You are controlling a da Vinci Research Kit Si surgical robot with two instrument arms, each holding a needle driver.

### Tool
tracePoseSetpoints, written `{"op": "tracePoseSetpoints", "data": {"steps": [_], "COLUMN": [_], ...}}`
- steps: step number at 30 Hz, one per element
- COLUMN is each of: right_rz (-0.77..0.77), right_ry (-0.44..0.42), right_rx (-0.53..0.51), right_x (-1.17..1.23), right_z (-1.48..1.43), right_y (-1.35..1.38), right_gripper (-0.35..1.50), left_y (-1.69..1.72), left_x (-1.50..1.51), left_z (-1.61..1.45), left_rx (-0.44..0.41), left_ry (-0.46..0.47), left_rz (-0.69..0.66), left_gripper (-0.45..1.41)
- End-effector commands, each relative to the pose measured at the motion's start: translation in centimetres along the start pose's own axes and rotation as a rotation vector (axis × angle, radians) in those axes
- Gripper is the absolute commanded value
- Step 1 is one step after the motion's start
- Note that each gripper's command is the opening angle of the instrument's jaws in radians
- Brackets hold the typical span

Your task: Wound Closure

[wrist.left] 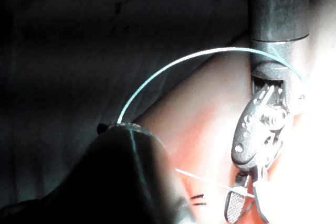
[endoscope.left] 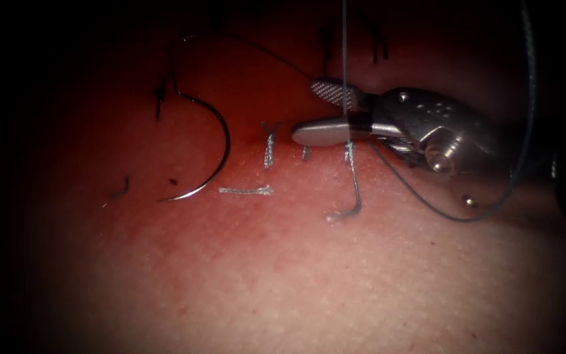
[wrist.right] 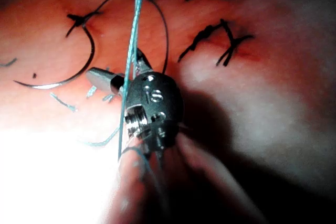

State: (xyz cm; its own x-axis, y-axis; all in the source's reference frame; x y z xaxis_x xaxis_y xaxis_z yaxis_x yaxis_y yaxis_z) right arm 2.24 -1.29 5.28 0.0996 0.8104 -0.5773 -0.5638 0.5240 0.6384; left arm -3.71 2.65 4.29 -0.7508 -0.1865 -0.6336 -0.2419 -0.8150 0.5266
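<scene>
My right tool (endoscope.left: 303,110) reaches in from the right with its jaws open on either side of a taut teal thread (endoscope.left: 345,39). That thread rises straight up from a pale stitch knot (endoscope.left: 348,152) on the tissue (endoscope.left: 283,275). The curved needle (endoscope.left: 227,141) lies loose on the tissue, left of the stitches, held by neither tool and not in the tissue. Its thread arcs back toward the right tool. In the right wrist view the thread (wrist.right: 135,19) crosses the right tool (wrist.right: 113,69), with the needle (wrist.right: 86,66) beside it. In the left wrist view a dark left tool (wrist.left: 126,171) has thread (wrist.left: 210,52) arcing from it.
Finished stitches sit along the wound: a pale one (endoscope.left: 270,144) and dark knots (endoscope.left: 165,92) farther back. A cut thread end (endoscope.left: 247,191) and a curled tail (endoscope.left: 345,213) lie on the tissue. Slack thread loops under the right tool's wrist (endoscope.left: 479,216).
</scene>
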Motion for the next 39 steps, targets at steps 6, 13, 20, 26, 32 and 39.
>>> {"op": "tracePoseSetpoints", "data": {"steps": [6, 13, 20, 26, 32, 39], "right_rz": [-0.004, -0.010, -0.016, -0.018, -0.019, -0.031], "right_ry": [0.003, 0.003, 0.004, 0.002, 0.002, 0.004], "right_rx": [0.011, 0.020, 0.028, 0.027, 0.027, 0.007], "right_x": [-0.01, -0.01, -0.06, -0.07, -0.08, -0.09], "right_z": [0.21, 0.28, 0.33, 0.34, 0.36, 0.38], "right_y": [-0.05, -0.05, -0.05, -0.01, -0.02, 0.00], "right_gripper": [1.33, 1.27, 1.21, 1.21, 1.16, 0.66], "left_y": [-0.05, -0.05, -0.05, -0.04, -0.05, -0.04], "left_x": [0.03, 0.06, 0.06, 0.11, 0.12, 0.14], "left_z": [0.09, 0.07, 0.06, 0.00, -0.01, -0.01], "left_rx": [0.005, 0.004, 0.004, 0.002, 0.002, 0.003], "left_ry": [0.000, 0.000, 0.001, 0.005, 0.008, 0.011], "left_rz": [0.001, 0.001, 0.001, -0.004, -0.004, -0.003], "left_gripper": [-0.45, -0.45, -0.45, -0.45, -0.45, -0.45]}}
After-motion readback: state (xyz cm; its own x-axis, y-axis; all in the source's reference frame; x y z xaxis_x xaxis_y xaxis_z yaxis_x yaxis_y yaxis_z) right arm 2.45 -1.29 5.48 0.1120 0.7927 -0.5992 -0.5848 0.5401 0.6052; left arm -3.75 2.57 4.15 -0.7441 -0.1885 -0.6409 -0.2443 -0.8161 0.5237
